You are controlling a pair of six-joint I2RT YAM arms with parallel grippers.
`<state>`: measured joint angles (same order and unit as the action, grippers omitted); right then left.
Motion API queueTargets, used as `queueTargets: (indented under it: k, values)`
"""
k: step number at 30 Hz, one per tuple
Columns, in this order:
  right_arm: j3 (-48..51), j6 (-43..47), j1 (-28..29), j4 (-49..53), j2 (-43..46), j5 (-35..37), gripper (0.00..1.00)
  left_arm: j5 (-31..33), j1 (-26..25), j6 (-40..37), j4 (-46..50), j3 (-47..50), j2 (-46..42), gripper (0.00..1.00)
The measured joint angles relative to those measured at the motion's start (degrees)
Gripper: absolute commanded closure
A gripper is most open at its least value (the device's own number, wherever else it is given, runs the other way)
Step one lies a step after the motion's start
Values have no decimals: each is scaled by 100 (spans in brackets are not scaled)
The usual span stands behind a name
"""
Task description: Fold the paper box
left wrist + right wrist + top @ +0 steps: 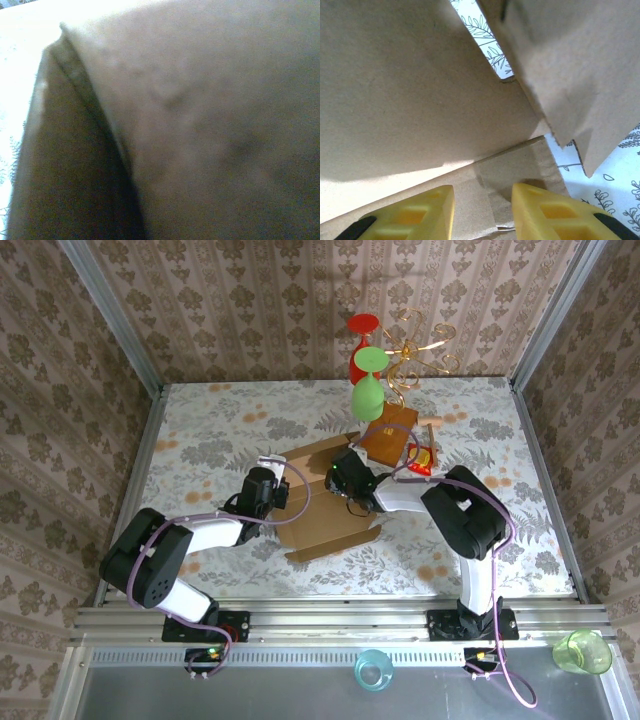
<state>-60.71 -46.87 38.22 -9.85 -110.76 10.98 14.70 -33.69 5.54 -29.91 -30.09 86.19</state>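
My left hand (272, 486) sits at the left edge of the paper box (325, 518); I cannot tell how open it is. My right hand (483, 195) has its fingers spread over a cardboard flap, gripping nothing. The box lies mid-table (215, 425), with a wooden block (388, 435) just beyond.

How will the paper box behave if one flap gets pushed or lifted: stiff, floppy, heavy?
The paper box looks like thin cardboard sheet, so it is probably light and apt to slide on the table when pushed. In the right wrist view its panels stay flat and meet at angles, so a flap likely hinges at creases, stiff between them.
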Motion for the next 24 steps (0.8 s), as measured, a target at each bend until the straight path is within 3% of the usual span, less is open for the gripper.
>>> queueTargets:
  k: [4, 12, 18, 24]
  values:
    - [597, 20, 35, -120, 658, 83, 61, -4, 0, -2, -4, 0, -2, 100]
    - [2186, 616, -184, -772, 3224, 35, 56, -232, 83, -111, 42, -2, -85, 100]
    - [2924, 903, -1292, -964, 4404, -262, 59, -789, 203, -328, 125, -2, -205, 100]
    - [3222, 966, -2516, -970, 4468, -778, 62, -1543, 295, -584, 192, -2, -205, 100]
